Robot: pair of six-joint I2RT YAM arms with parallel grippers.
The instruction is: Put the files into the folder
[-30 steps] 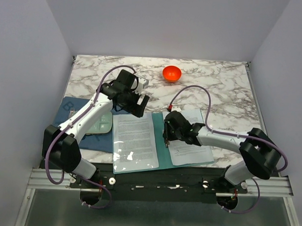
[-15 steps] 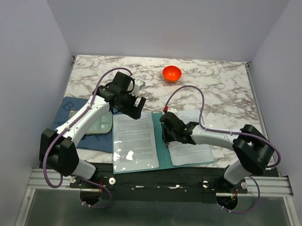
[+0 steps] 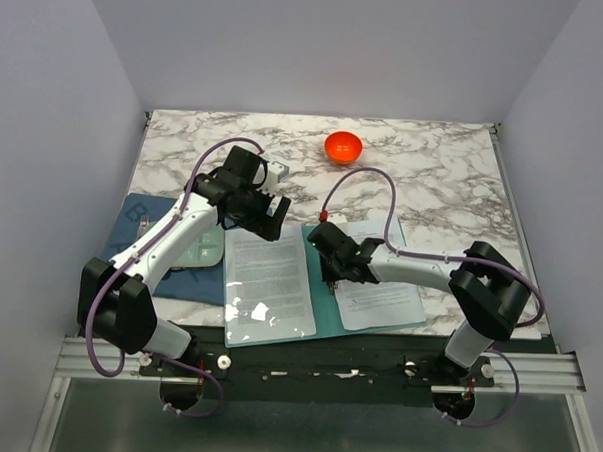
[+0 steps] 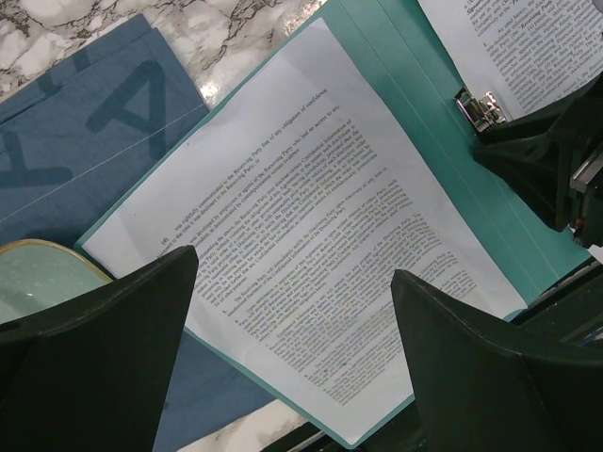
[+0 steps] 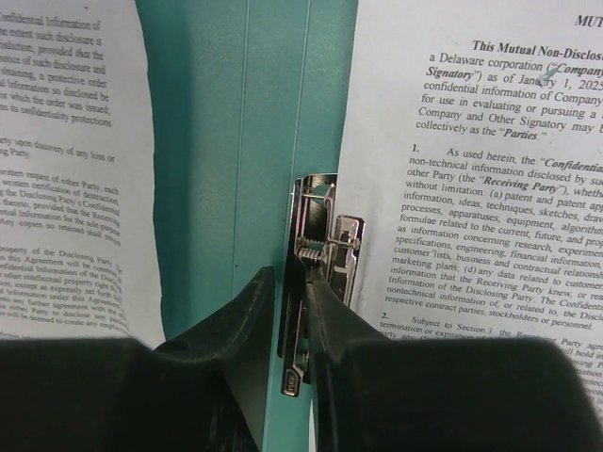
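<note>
The teal folder (image 3: 317,287) lies open near the table's front edge. One printed white sheet (image 3: 267,280) lies on its left half under a shiny clear sleeve. The other files (image 3: 384,285) lie on its right half. My right gripper (image 3: 329,270) is at the spine, shut on the lever of the small metal clip (image 5: 325,235). In the right wrist view the gripper (image 5: 292,282) pinches the clip between teal spine (image 5: 226,141) and text sheet (image 5: 471,188). My left gripper (image 3: 254,222) hovers open and empty over the left sheet's far end (image 4: 311,235), jaws wide (image 4: 294,264).
An orange bowl (image 3: 343,146) sits at the back centre. A dark blue cloth mat (image 3: 146,224) with a pale green tray (image 3: 202,247) on it lies left of the folder, under the left arm. The left wrist view shows the mat (image 4: 85,141), tray (image 4: 38,273) and clip (image 4: 480,106).
My right gripper has slid a little left and farther along the spine at the clip. My left gripper has hardly moved. The sheets have not moved.
</note>
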